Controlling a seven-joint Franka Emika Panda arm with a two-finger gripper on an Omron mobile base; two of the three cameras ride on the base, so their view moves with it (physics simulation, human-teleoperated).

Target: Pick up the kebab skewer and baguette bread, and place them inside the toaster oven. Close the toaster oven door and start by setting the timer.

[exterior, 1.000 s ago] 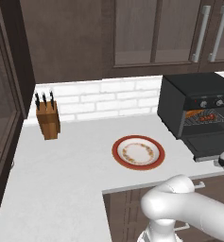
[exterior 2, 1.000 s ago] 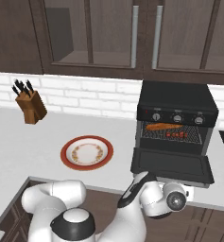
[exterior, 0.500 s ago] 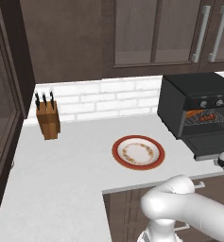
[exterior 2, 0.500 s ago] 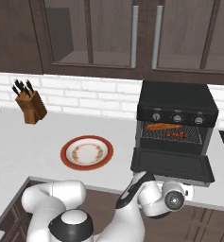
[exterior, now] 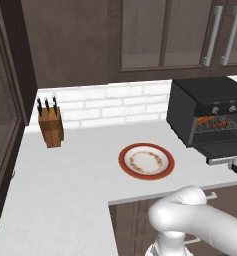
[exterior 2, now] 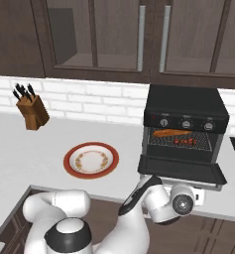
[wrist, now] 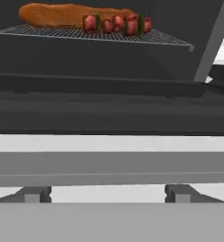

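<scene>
From the left base view, the toaster oven [exterior: 210, 112] stands open on the surface [exterior: 75, 175], right of a plate [exterior: 146, 161]. From the right, its door [exterior 2: 181, 170] hangs down above my wrist. My hand view shows baguette bread [wrist: 61, 15] and kebab skewer [wrist: 116, 23] on the rack, my fingers [wrist: 106, 194] spread wide, empty.

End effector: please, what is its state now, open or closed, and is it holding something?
End effector: open, the two fingertips stand far apart and hold nothing; it sits low before the open toaster oven door.
</scene>
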